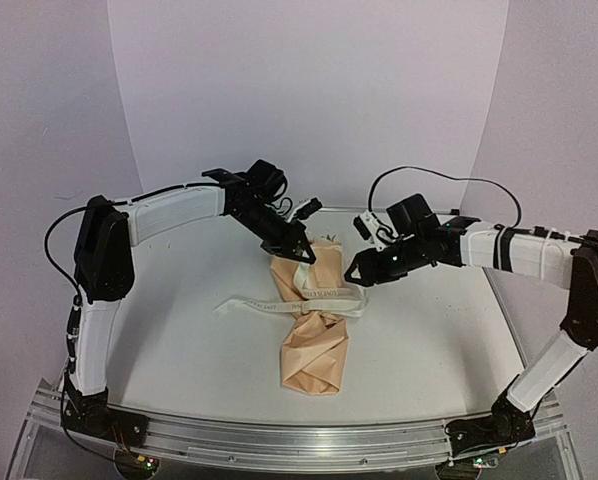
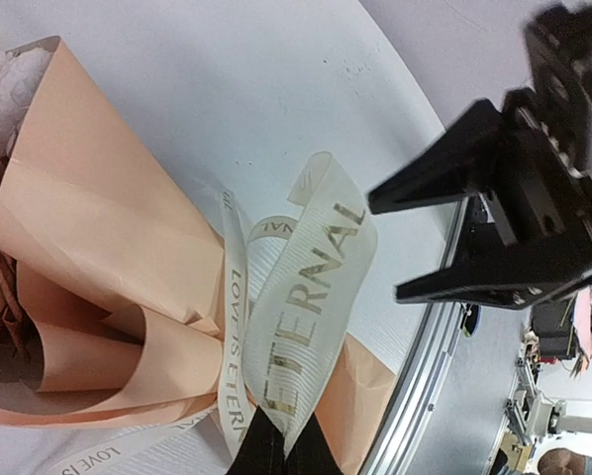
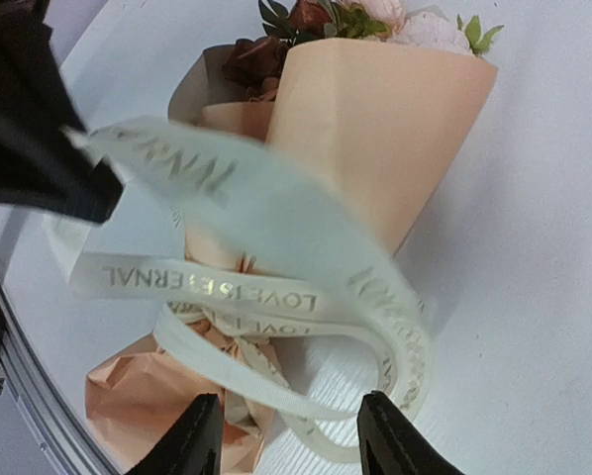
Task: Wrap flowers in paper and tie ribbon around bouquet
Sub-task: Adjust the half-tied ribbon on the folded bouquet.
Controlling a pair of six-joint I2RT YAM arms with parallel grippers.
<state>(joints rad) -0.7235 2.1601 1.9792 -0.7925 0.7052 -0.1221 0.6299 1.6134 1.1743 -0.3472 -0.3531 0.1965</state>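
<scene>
Bouquet [image 1: 314, 340] lying on the white table [image 1: 429, 330], with its wide end away from the arm bases.

**Hidden or unclear.** Overhead, the flowers [image 3: 360, 18] are too small to tell apart and partly hidden behind the left gripper [image 1: 301, 252]. The paper [image 3: 375, 139] covers the stems in every view. In the left wrist view that gripper's own fingers [image 2: 266, 450] are cut off by the lower edge, and the flower heads by the left edge. In the right wrist view the raised strand of ribbon [image 3: 217, 292] is blurred and its lettering is only partly legible. Whether the ribbon is knotted cannot be told.

**Materials.** The paper is a matt tan-orange sheet rolled into a cone with overlapping folds, crumpled at the narrow end. The ribbon is cream ribbed fabric printed "LOVE IS ETERNAL" in gold. It is looped around the waist of the cone, and one loose end lies flat on the table toward the left arm.

**Contents.** The cone holds pink, cream and rust-brown roses with green leaves, which show at its open mouth.

**Tools.** The left gripper is clamped on a strand of ribbon and holds it in an arch above the cone. The right gripper [image 1: 355, 272] has its jaws apart at a moderate spread with nothing pinched. The ribbon loops at the waist lie just beyond its fingers [image 3: 192, 435].
</scene>
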